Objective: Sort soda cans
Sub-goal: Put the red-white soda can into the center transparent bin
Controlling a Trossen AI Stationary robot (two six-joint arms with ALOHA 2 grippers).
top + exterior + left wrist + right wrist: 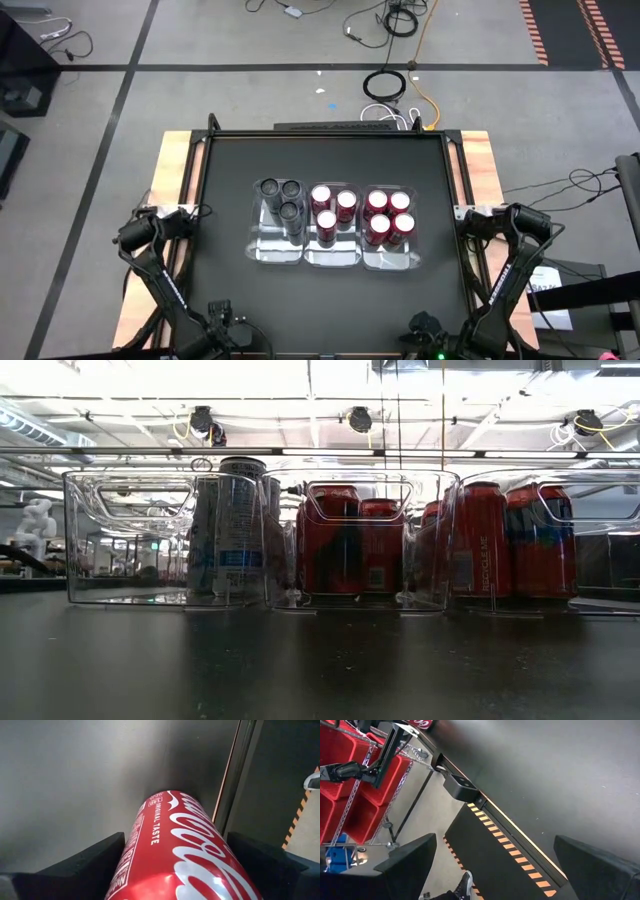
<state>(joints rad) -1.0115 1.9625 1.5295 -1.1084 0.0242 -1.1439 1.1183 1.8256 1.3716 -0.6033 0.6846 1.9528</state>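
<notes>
Three clear trays stand side by side mid-table. The left tray [280, 245] holds three dark grey cans [282, 198]. The middle tray [333, 250] holds three red cans [333, 208], and the right tray [392, 255] holds several red cans [390, 215]. The low view shows the grey cans [232, 530] and red cans [340, 540] upright on their bases. My left gripper [175, 836] is shut on another red cola can [180, 855] over the dark table. My right gripper [495, 840] is open with nothing between its fingers. Both arms are folded near the table's near corners. My left gripper pinches the red cola can by the sides of its body [131, 865], one finger [85, 865] on each side. The fingers lie along the can, and its far end [167, 795] points away from the wrist. Whether the can rests on the table I cannot tell.
The table's black top [220, 180] is bare around the trays. Wooden side rails [170, 170] run along its left and right edges. The right wrist view shows the table's edge [520, 837], striped floor, red bins [350, 780] on a wire rack and a person's shoe [464, 885].
</notes>
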